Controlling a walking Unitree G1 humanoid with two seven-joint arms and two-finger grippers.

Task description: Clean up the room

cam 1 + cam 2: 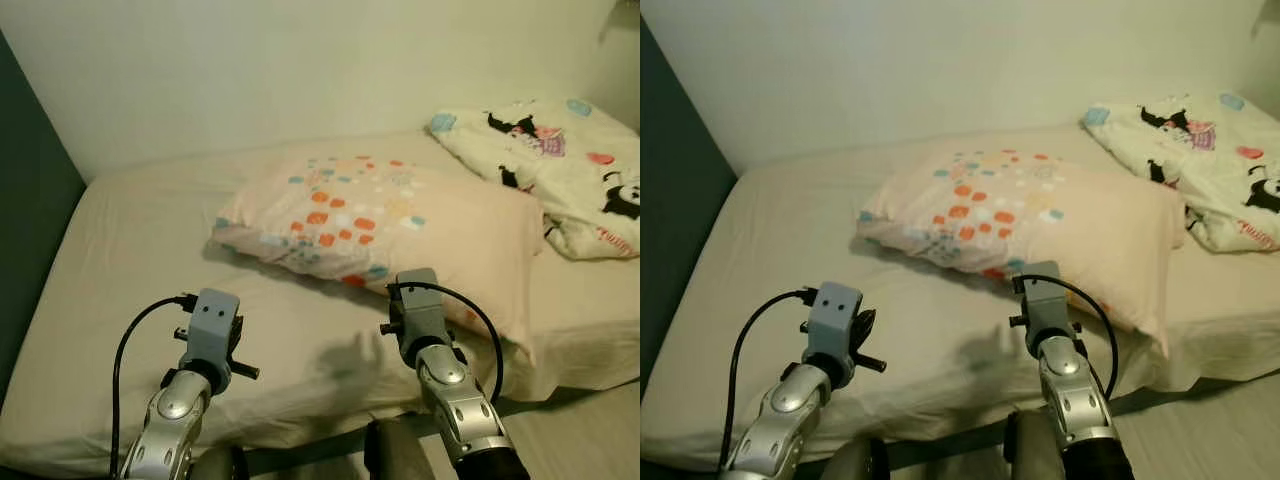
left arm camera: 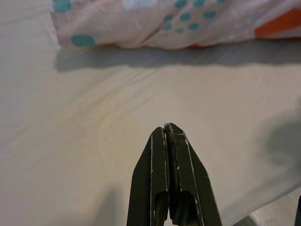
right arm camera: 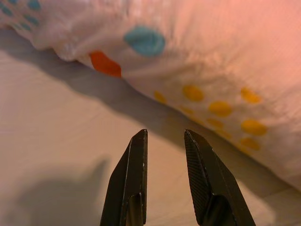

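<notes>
A pale pink pillow with orange, teal and white spots lies across the middle of a bed covered by a cream sheet. My right gripper is open, close to the pillow's near edge and a little above the sheet, with nothing between its fingers. My left gripper is shut and empty, held over bare sheet to the left of the right arm, short of the pillow. Both silver wrists reach forward over the bed's near edge.
A white blanket printed with cartoon figures is bunched at the bed's far right. A dark panel borders the bed on the left and a pale wall runs behind it. Grey floor lies at the lower right.
</notes>
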